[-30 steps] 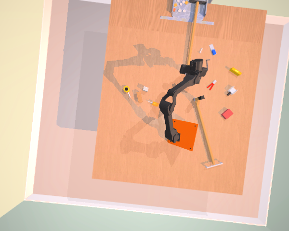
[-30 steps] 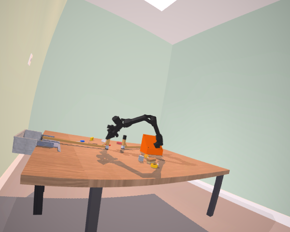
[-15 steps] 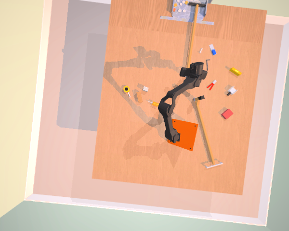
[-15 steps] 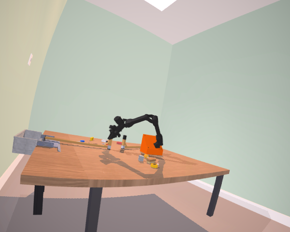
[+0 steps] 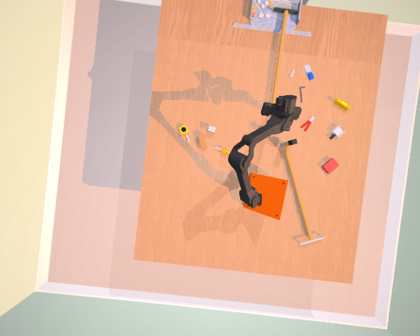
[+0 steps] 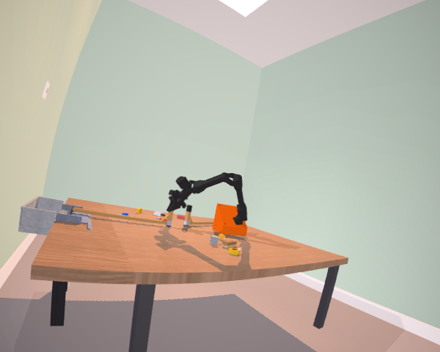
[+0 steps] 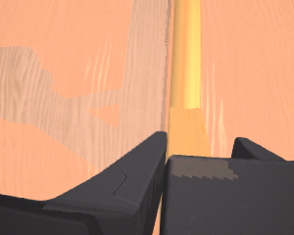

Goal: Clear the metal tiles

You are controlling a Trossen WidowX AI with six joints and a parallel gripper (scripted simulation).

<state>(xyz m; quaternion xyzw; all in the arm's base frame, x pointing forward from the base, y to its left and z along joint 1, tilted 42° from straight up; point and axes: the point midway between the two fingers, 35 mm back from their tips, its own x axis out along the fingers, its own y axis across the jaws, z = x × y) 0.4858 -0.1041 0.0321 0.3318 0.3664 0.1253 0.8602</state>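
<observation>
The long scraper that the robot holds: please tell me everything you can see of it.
The long scraper is a thin, straight, wood-coloured pole with a dark blade at its far end. The gripper is shut on its near end, jaws on either side. It reaches across the table to the catch box, where small tiles lie beside the blade.

Matt grained wooden table [image 5: 210, 224], smooth wooden scraper [image 5: 278, 57] handle, dull grey metal plate [image 5: 241, 25]

tabletop [image 5: 188, 231]: orange-brown wood grain | arm [image 5: 255, 138]: matte black | base [image 5: 275, 202]: bright orange | scraper [image 5: 278, 57]: tan wooden shaft | catch box [image 6: 36, 219]: mottled grey | far right: blue-and-white piece [image 5: 309, 71], yellow block [image 5: 342, 103], red block [image 5: 330, 165] | walls: pale green
</observation>
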